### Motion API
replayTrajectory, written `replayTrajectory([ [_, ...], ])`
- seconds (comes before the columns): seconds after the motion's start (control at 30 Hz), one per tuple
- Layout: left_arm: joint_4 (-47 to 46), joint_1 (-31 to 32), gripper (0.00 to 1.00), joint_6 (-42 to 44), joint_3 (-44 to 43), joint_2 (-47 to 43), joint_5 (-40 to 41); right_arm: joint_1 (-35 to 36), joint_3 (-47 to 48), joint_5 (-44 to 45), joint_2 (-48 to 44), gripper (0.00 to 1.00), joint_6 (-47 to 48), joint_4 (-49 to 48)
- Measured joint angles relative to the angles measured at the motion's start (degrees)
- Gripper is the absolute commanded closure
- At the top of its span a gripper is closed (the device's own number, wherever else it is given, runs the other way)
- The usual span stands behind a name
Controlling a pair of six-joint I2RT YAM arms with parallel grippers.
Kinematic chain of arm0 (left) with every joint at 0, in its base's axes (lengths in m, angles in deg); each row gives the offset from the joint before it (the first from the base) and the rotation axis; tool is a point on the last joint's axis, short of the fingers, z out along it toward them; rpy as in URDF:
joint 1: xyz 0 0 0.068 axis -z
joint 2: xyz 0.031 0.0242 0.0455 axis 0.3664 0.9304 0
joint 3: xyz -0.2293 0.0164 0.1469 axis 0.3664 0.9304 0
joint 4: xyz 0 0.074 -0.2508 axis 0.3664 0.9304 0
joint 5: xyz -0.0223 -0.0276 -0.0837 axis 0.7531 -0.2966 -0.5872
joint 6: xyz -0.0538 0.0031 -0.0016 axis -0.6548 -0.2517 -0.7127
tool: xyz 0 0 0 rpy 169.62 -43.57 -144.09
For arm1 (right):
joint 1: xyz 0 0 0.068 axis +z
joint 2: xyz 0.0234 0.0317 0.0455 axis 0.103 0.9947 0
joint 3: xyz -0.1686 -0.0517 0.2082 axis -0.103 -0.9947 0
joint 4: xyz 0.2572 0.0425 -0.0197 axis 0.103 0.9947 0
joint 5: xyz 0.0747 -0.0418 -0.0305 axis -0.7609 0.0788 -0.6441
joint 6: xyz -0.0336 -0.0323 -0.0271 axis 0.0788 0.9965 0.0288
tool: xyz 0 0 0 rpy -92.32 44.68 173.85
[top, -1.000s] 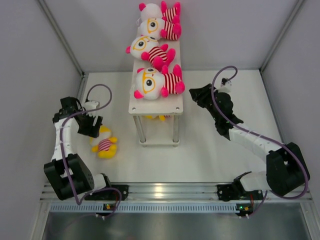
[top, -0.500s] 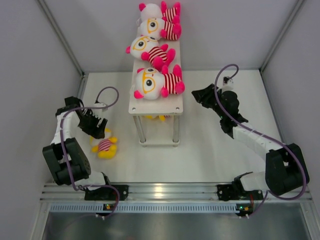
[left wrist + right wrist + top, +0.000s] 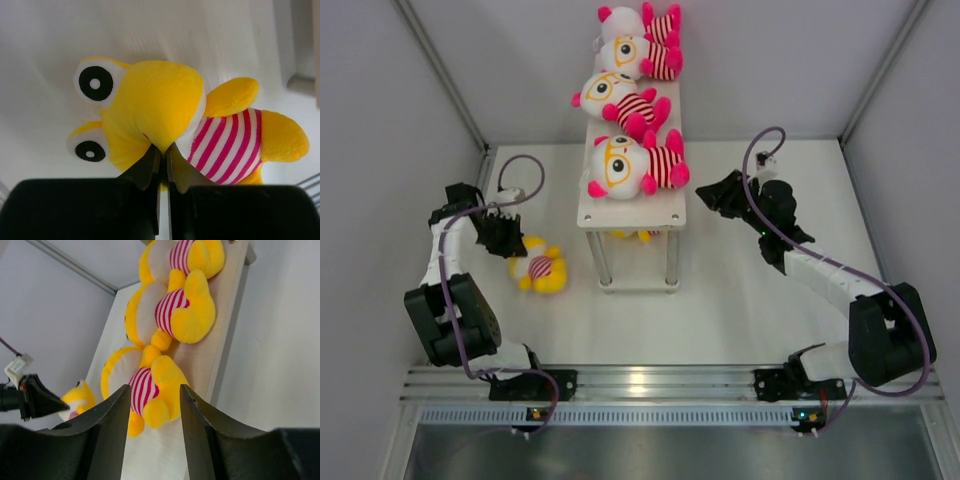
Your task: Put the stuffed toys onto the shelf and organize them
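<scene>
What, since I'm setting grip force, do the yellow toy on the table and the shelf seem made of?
The yellow toy: soft plush fabric, matte with a fine fuzzy nap; its pink-and-white striped shirt looks like knit cloth. The top board: a rigid, smooth, pale matte sheet, perhaps painted wood or laminate. The legs: thin shiny rods, likely metal.

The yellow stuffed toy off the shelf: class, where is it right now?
In the top view the yellow stuffed toy is on the left side of the table, just left of the shelf legs, with the left gripper pinched shut on its head.
</scene>
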Motion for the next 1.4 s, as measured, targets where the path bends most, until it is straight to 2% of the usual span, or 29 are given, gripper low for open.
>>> replayTrajectory([
  [0.23, -9.03, 0.61, 0.96, -23.06, -4.02, -2.89, -2.86, 1.51, 2.38, -8.26, 7.32, 0.53, -4.31, -9.57],
  [0.53, -14.6, 8.02, 0.96, -39.65, -6.45, -3.13, -1.05, 5.11, 10.91, -14.86, 18.21, 0.46, -9.64, -15.52],
  [0.87, -19.34, 12.37, 0.96, -50.05, -9.2, -2.91, 0.35, 6.99, 14.05, -18.62, 24.17, 0.4, -14.82, -20.52],
  [1.1, -20.9, 18.08, 0.96, -51.6, -11.89, -2.56, 2.05, 9.27, 19.93, -21.14, 30.16, 0.36, -17.84, -22.43],
  [1.4, -21.0, 19.19, 0.96, -52.54, -12.87, -0.76, 3.08, 11.32, 21.46, -22.77, 34.45, 0.31, -21.22, -24.33],
])
